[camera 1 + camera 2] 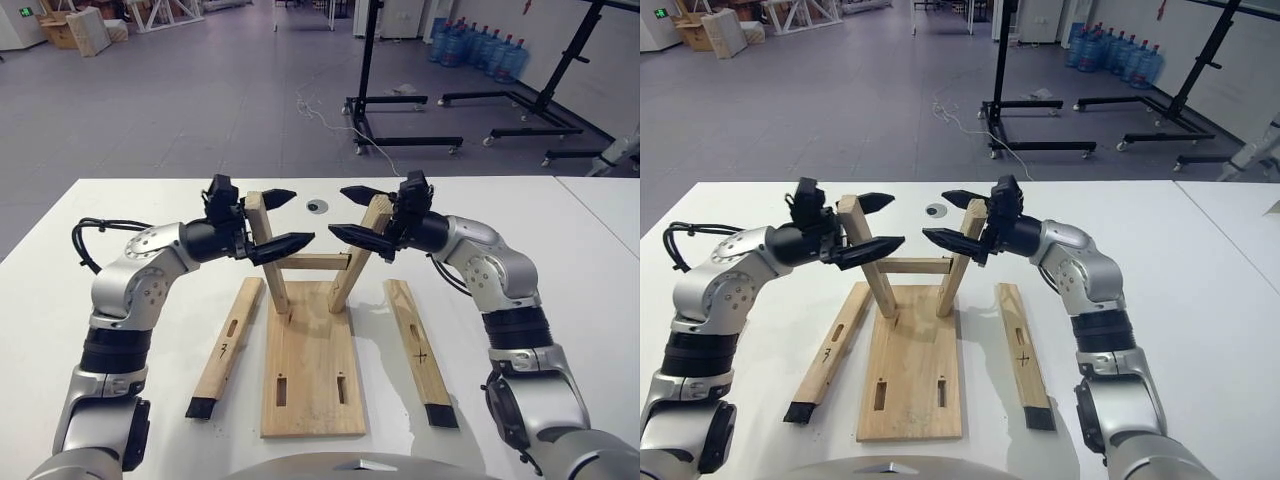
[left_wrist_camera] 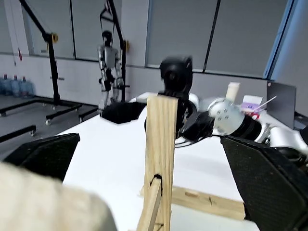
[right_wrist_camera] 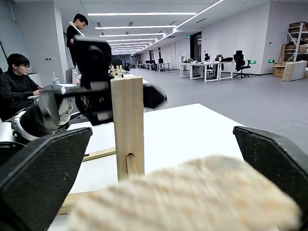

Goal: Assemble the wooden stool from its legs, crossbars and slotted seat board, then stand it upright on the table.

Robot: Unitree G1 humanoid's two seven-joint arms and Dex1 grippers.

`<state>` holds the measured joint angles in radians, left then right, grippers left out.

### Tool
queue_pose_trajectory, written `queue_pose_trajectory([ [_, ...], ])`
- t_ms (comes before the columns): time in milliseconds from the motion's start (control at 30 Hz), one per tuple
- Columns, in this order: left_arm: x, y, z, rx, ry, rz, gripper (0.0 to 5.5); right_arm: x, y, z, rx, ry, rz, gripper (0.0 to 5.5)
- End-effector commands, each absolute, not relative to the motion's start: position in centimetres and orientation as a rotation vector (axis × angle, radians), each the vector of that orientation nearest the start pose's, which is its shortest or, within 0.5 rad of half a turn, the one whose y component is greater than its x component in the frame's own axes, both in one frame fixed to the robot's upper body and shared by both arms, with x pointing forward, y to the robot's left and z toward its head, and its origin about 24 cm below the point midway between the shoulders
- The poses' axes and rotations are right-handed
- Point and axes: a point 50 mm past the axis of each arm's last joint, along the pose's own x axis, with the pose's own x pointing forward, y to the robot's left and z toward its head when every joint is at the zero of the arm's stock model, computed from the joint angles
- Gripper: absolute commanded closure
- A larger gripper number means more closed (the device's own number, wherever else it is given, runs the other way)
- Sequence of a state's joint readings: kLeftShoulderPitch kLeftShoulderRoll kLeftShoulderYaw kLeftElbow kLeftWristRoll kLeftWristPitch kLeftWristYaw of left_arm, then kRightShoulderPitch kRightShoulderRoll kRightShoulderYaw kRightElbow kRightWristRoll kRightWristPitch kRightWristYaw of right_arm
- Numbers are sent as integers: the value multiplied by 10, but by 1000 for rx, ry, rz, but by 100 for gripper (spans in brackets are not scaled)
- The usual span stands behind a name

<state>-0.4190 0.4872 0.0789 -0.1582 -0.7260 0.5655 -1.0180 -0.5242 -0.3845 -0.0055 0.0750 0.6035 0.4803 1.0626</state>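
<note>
slotted seat board (image 1: 310, 372): flat on tabletop (image 1: 120, 215). two legs (image 1: 270, 262) (image 1: 350, 272) upright at its far end, joined by crossbar (image 1: 315, 262). two loose legs (image 1: 228, 345) (image 1: 418, 345) lying beside board, one each side. left hand (image 1: 303, 215): fingers spread, straddling left upright leg. right hand (image 1: 336, 210): fingers spread, straddling right upright leg.

left gripper (image 2: 150, 139) jaws wide apart at frame edges. centre frame: upright leg (image 2: 162, 139) w/ crossbar (image 2: 152, 209) slotted in, right gripper (image 2: 154, 118) behind, either side of it. blurred leg (image 2: 48, 202) in foreground. flat leg (image 2: 207, 203) lies on white table (image 2: 106, 154).
</note>
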Motion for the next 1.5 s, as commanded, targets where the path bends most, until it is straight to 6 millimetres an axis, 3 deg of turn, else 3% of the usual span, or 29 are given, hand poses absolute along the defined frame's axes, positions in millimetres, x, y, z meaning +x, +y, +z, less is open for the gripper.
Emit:
queue_pose_trajectory([
  [33, 268, 180, 181, -165, -121, -1168, 13, 302, -155, 159, 188, -42, 1201, 10],
  [233, 256, 220, 193, -206, -224, -948, 13, 297, -170, 171, 194, -83, 1153, 10],
  [333, 230, 254, 195, -185, -262, -723, 13, 284, -186, 185, 262, -144, 1112, 10],
  [433, 200, 295, 174, -116, -134, -416, 13, 277, -200, 195, 319, -192, 1017, 10],
  [533, 169, 346, 129, -30, 124, -6, 13, 271, -199, 192, 379, -185, 900, 10],
  [633, 136, 368, 96, -45, 249, 84, 13, 259, -190, 185, 415, -138, 875, 10],
  [767, 115, 361, 61, -50, 374, 64, 13, 258, -185, 178, 439, -95, 866, 10],
  [967, 124, 337, 56, -54, 362, -24, 13, 263, -176, 176, 441, -76, 898, 10],
  [1167, 111, 333, 26, -45, 597, -43, 13, 265, -176, 177, 450, -88, 904, 10],
  [1300, 101, 339, 9, -52, 733, 14, 65, 265, -175, 177, 450, -89, 911, 10],
  [1500, 96, 326, 4, -103, 806, -41, 153, 261, -175, 178, 445, -92, 908, 10],
])
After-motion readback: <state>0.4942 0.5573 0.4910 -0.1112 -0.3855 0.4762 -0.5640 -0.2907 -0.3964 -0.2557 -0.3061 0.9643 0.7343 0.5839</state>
